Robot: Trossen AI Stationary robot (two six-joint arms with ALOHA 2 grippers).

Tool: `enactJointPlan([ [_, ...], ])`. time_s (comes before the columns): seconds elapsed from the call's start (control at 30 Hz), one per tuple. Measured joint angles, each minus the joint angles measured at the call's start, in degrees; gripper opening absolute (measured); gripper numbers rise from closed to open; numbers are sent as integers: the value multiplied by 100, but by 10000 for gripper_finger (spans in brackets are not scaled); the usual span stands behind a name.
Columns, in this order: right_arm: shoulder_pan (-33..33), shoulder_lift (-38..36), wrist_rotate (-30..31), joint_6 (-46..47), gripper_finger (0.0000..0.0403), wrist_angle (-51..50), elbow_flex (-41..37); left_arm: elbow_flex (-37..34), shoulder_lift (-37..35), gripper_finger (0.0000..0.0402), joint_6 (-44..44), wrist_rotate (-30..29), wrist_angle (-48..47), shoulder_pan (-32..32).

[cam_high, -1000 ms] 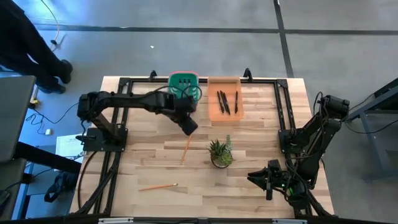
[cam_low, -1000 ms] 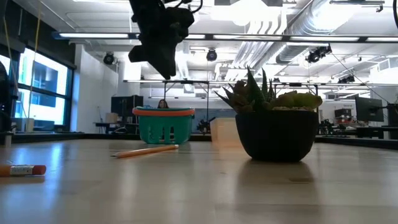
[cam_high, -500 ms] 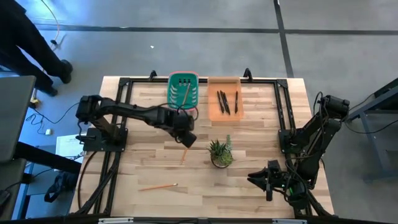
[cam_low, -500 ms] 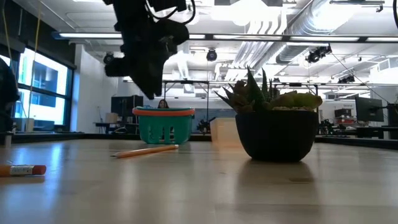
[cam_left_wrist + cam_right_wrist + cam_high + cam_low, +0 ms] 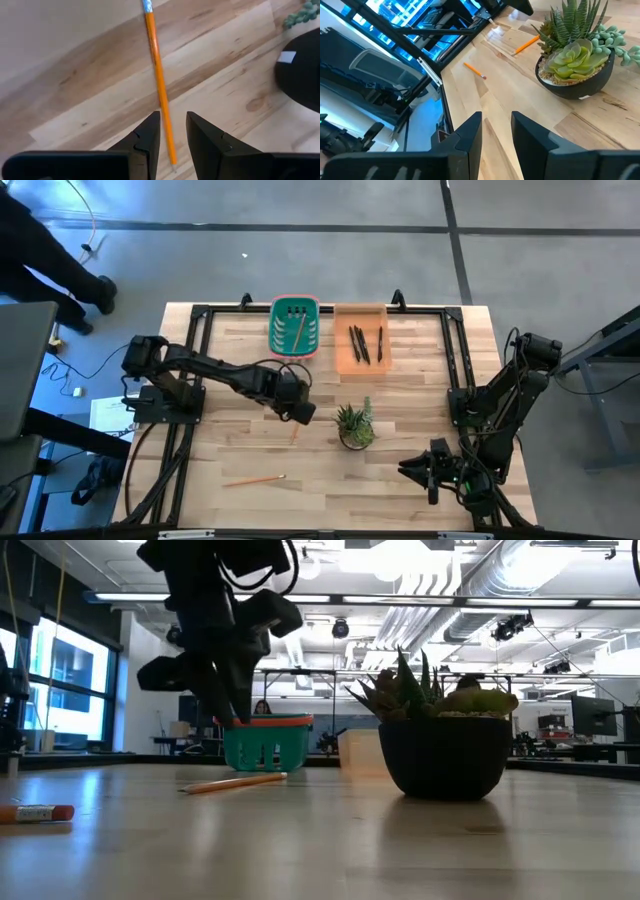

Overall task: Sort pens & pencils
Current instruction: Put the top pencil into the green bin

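From above, the left gripper (image 5: 301, 413) sits low over the middle of the table (image 5: 400, 480), right on top of an orange pencil (image 5: 294, 433) whose end pokes out below it. The potted succulent (image 5: 354, 426) is just to its right, so it's tight there. Another pencil (image 5: 254, 479) lies near the front edge, one more is in the green basket (image 5: 293, 326), and the black pens (image 5: 365, 343) are in the orange tray (image 5: 361, 337) at the back. The right gripper (image 5: 432, 471) waits at the front right corner. At table level, the left arm hangs in front of the basket (image 5: 264, 740), with a pencil (image 5: 233, 782) flat on the wood and the plant pot (image 5: 447, 754) filling the right. Left wrist cam: the fingers (image 5: 146, 142) are apart, straddling the pencil (image 5: 159, 85) without clamping it, the pot's dark edge (image 5: 300, 70) close by. Right wrist cam: its fingers (image 5: 467, 140) are parted too, holding nothing.
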Motion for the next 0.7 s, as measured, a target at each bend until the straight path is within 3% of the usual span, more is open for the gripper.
enactJointPlan([
  [0.33,0,0,-121,24,96,50,0,5,557,83,-76,238,396,-120],
  [0.7,11,0,-125,20,96,218,0,11,612,83,31,125,511,-115],
])
